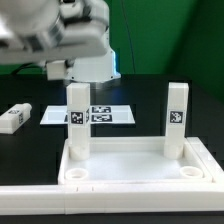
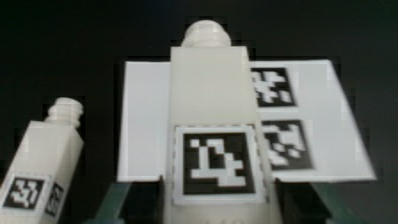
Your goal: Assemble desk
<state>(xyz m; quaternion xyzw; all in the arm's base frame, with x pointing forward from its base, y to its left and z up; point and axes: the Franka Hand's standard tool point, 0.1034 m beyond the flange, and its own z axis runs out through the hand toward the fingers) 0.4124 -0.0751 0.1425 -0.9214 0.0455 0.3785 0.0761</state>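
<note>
We see the smooth white plastic desk top (image 1: pixel 130 186), a rimmed tray with round corner sockets, on the black tabletop (image 1: pixel 150 95). A square tagged leg (image 1: pixel 78 125) and a second leg (image 1: pixel 176 120) rise at its far rim. The first partly hides the marker board (image 1: pixel 105 115). A loose leg (image 1: pixel 12 118) lies apart. The pincer (image 1: pixel 76 86) clasps a leg.

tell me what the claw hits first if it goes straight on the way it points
Likely the black tabletop or the marker board on it; the white leg directly ahead is held in the claw.
</note>
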